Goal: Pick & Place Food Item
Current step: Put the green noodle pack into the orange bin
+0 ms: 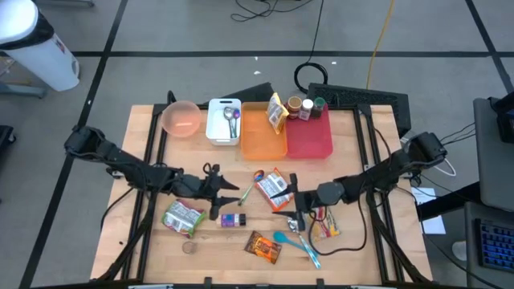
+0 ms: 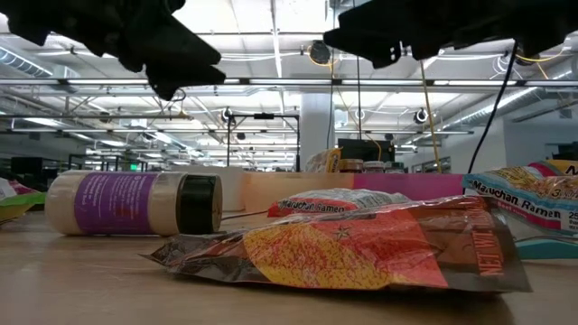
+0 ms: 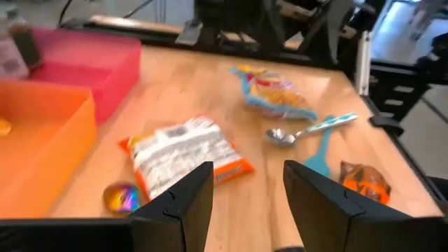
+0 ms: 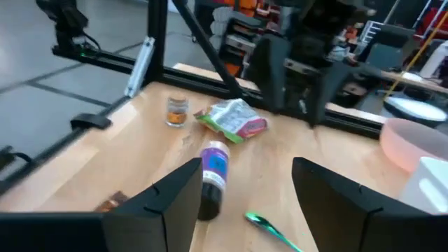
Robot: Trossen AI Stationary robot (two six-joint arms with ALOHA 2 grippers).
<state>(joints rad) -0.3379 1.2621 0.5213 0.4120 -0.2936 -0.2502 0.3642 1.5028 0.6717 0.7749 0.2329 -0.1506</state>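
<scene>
White-and-orange ramen packet [image 1: 271,187], taken here as the food item: it is lying flat on the wooden desk [image 1: 361,249], centre of the high view, below the orange tray [image 1: 263,138]. Its long axis is running diagonally, upper left to lower right of that frame.

Left tool [image 1: 227,193]: hovering to the packet's left, fingers parted, nothing between them. In the left wrist view the packet [image 3: 183,150] is sitting just ahead of the finger gap and slightly off to one side.

Right tool [image 1: 294,210]: hovering just beside the packet's lower-right corner, also parted and empty. It is pointing past the packet toward a purple-labelled bottle [image 1: 233,219] lying on its side.

Judgement: right tool is nearer, but left tool is facing the packet; it is needing a short advance and a wrist turn across the short axis.
</scene>
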